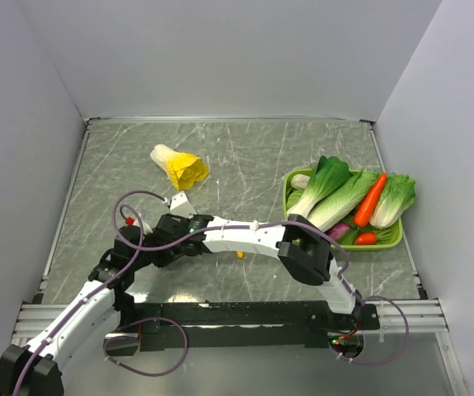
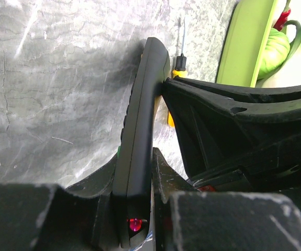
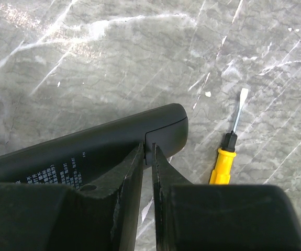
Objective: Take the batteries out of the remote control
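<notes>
The remote control (image 2: 142, 130) is a slim black bar standing on its long edge, clamped at its near end by my left gripper (image 2: 140, 162). In the right wrist view its back (image 3: 87, 146) shows printed text and a cover seam near the rounded end. My right gripper (image 3: 147, 149) has its jaws nearly together with nothing between them, tips pressed against the remote's back at that seam. It also shows in the left wrist view (image 2: 234, 125). In the top view both grippers meet near the left middle (image 1: 166, 235) and hide the remote. The batteries are hidden.
A yellow-handled screwdriver (image 3: 223, 164) lies on the marble table just beyond the remote's end, also in the top view (image 1: 240, 254). A green tray (image 1: 385, 243) of toy vegetables stands at the right. A yellow-white cabbage (image 1: 179, 167) lies at the back left.
</notes>
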Controlling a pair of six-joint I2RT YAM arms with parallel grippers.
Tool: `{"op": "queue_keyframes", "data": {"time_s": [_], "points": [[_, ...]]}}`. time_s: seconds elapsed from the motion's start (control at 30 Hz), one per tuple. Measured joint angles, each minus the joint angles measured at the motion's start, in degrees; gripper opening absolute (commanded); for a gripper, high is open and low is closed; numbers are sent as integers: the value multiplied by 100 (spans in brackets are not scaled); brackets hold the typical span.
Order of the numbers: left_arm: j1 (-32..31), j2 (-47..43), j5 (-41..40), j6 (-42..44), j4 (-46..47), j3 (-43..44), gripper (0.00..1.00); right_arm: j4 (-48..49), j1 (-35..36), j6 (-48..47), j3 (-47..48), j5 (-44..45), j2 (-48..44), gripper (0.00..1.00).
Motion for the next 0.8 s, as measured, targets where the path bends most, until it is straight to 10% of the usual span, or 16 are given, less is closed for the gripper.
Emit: {"op": "queue_keyframes", "data": {"time_s": [0.8], "points": [[-15,46,7,17,2,28,1,-131,61,160,37,234,33,19]]}}
